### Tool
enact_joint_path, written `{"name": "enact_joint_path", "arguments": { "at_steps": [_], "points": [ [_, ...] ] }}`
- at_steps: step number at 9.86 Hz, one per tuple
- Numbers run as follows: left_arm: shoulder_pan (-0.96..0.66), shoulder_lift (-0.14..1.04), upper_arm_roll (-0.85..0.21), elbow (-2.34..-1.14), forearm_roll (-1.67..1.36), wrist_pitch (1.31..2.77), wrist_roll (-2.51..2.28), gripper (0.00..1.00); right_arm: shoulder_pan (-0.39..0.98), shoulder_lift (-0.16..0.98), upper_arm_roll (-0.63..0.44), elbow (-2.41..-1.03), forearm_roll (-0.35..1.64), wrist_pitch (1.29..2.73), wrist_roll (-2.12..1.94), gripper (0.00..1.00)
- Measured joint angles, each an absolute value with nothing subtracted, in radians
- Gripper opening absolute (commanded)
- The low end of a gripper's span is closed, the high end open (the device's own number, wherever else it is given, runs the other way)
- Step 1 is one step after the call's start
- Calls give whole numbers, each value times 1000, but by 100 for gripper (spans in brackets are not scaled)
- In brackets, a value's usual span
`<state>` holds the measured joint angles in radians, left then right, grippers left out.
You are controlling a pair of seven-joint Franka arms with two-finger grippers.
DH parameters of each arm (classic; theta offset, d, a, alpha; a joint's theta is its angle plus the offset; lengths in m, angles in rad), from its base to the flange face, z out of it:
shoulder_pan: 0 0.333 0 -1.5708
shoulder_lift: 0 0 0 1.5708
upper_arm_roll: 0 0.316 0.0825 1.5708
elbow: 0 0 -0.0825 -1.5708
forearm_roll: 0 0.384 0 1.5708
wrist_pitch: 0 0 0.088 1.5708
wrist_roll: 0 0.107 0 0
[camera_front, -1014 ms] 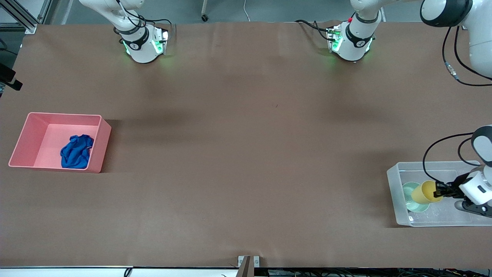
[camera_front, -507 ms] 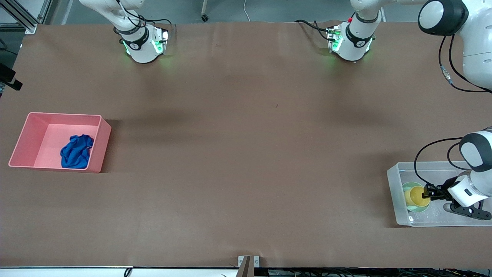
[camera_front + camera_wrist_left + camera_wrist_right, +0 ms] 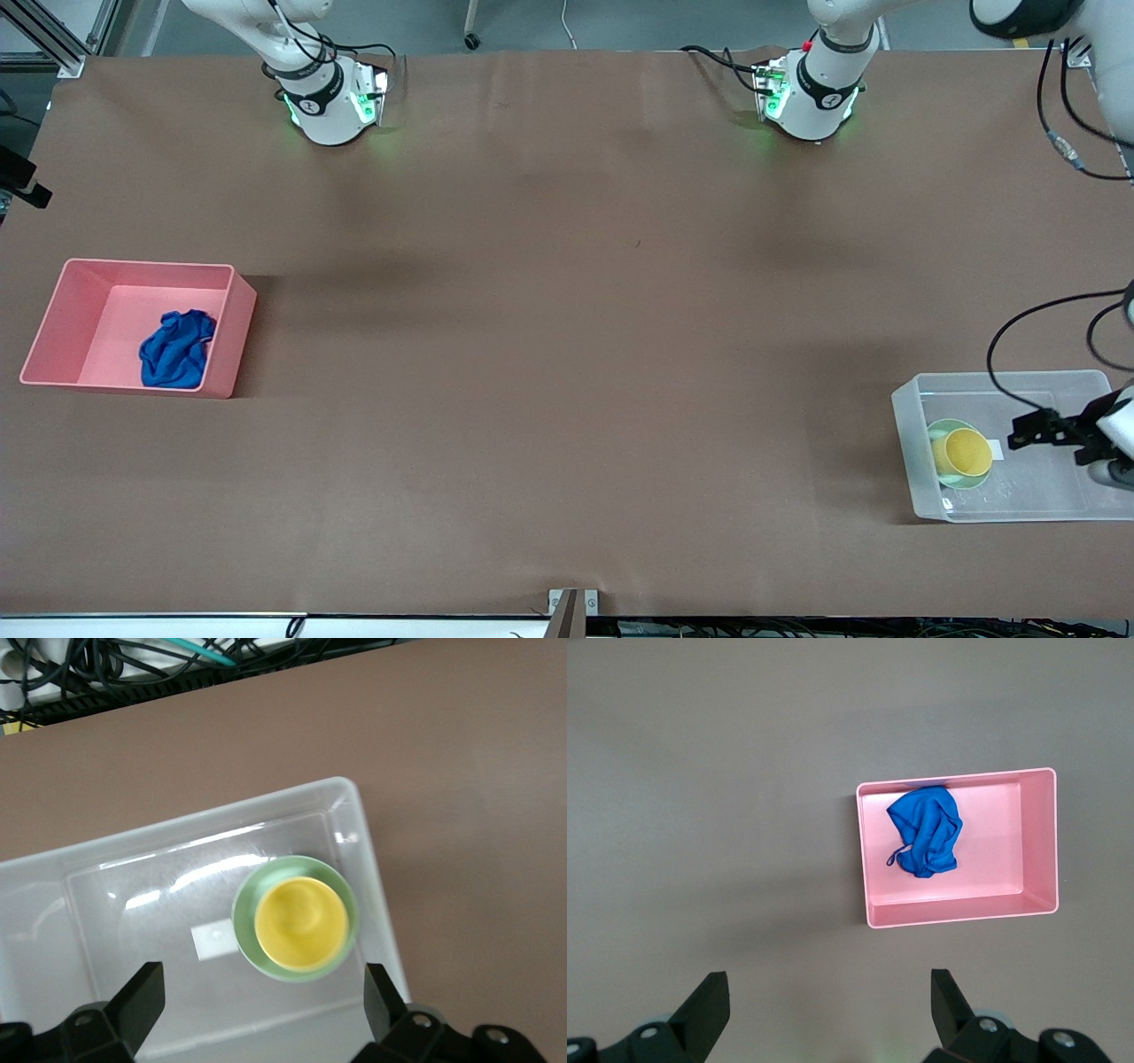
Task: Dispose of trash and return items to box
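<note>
The yellow cup (image 3: 962,451) sits inside the green bowl (image 3: 955,479), and both sit in the clear box (image 3: 912,461) near the front camera, at the left arm's end of the tabletop (image 3: 567,354); the cup looks light, stiff and a bit slippery, so I think its thin rim is the best place to pinch it; the bowl looks light and hard too, and its rim is the place to hold.

The left claw (image 3: 1019,434) is over the box, just beside the cup; its fingers (image 3: 142,997) are wide apart and hold nothing.

A little farther back, at the right arm's end, the pink bin (image 3: 232,328) holds the blue cloth (image 3: 177,349); the cloth is soft and floppy, with lots of folds, so a pinch on any bunched-up part should lift it.

The right claw (image 3: 828,1010) hangs high over the tabletop near the pink bin, waiting; its fingers are wide apart and empty.
</note>
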<state>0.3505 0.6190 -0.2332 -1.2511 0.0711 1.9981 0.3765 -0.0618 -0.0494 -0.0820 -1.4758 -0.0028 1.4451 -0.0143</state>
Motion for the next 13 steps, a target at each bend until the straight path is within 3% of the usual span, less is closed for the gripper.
{"name": "enact_joint_path", "arguments": {
  "at_steps": [8, 10, 13],
  "points": [
    [301, 206, -403, -1311, 73, 1566, 94, 100, -62, -47, -83, -1476, -3, 1444, -14, 100],
    [228, 130, -347, -1316, 73, 1506, 94, 100, -62, -47, -84, -1476, -3, 1444, -14, 100],
    [21, 58, -129, -1321, 56, 1477, 94, 100, -63, -47, -85, -1476, -3, 1444, -14, 100]
  ]
}}
